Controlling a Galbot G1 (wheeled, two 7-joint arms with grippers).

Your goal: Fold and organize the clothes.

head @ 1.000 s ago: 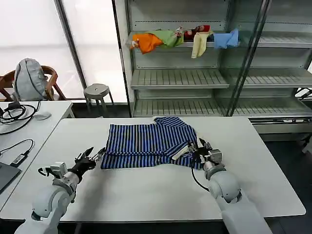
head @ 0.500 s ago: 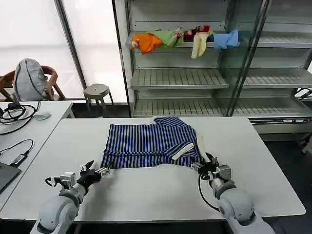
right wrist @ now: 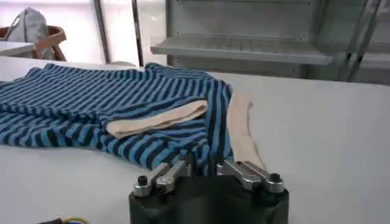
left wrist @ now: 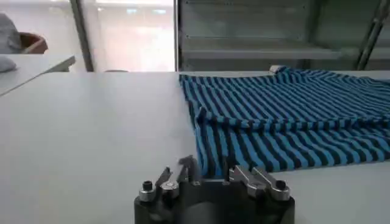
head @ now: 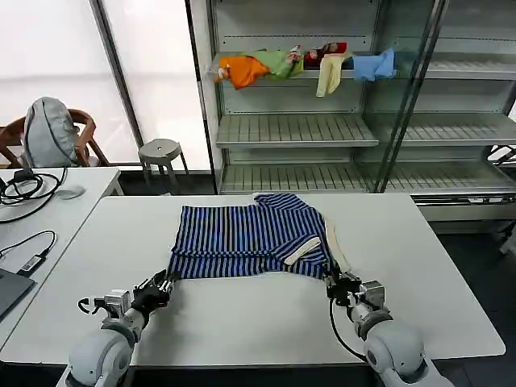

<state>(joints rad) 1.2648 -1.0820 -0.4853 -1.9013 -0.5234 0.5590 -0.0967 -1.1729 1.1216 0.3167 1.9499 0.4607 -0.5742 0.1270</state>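
The clothes are one blue-and-black striped shirt (head: 242, 238) lying partly folded in the middle of the white table (head: 258, 322). A cream-trimmed sleeve (head: 302, 250) is turned over on its right side. My left gripper (head: 164, 284) sits low at the shirt's near left corner. It is closed, and the hem (left wrist: 210, 159) lies between its fingers (left wrist: 189, 165). My right gripper (head: 332, 282) is at the near right corner, also closed. Its fingers (right wrist: 189, 163) stand on either side of the bunched hem (right wrist: 204, 152), beside the cream collar strip (right wrist: 241, 131).
A metal shelf unit (head: 322, 129) stands behind the table, with orange, green, yellow and light-blue garments (head: 298, 64) on its top shelf. To the left is a second table (head: 48, 201) with cables. A stool (head: 161, 153) and a chair holding a grey bag (head: 48, 129) stand beyond it.
Both grippers have come down and back toward me, from beside and on the shirt to its near hem corners. The shirt itself has not shifted.
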